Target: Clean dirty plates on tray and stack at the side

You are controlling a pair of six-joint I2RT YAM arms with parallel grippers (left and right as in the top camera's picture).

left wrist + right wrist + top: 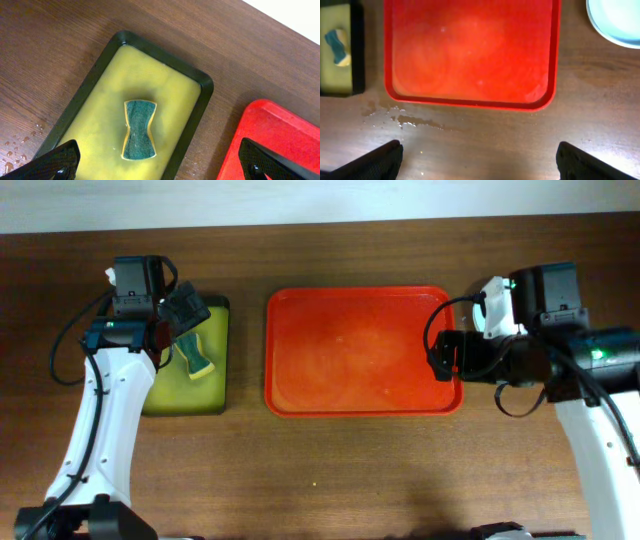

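The red tray [360, 402] lies mid-table with nothing on it; it also shows in the right wrist view [470, 103] and at the left wrist view's corner [280, 125]. One pale blue-white plate [616, 22] shows in the right wrist view, on the table beyond the tray's right corner. It looks clean. I cannot tell whether others lie under it, and my right arm hides most of it in the overhead view. My left gripper [185, 315] [160, 167] is open and empty above the sponge tray. My right gripper [440, 355] [480, 160] is open and empty over the tray's right edge.
A black-rimmed yellow-green sponge tray [222, 360] [197, 107] [357, 50] stands left of the red tray. It holds a green and yellow sponge [197, 358] [139, 130] [337, 40]. Water drops [400, 119] lie on the wood beside the red tray.
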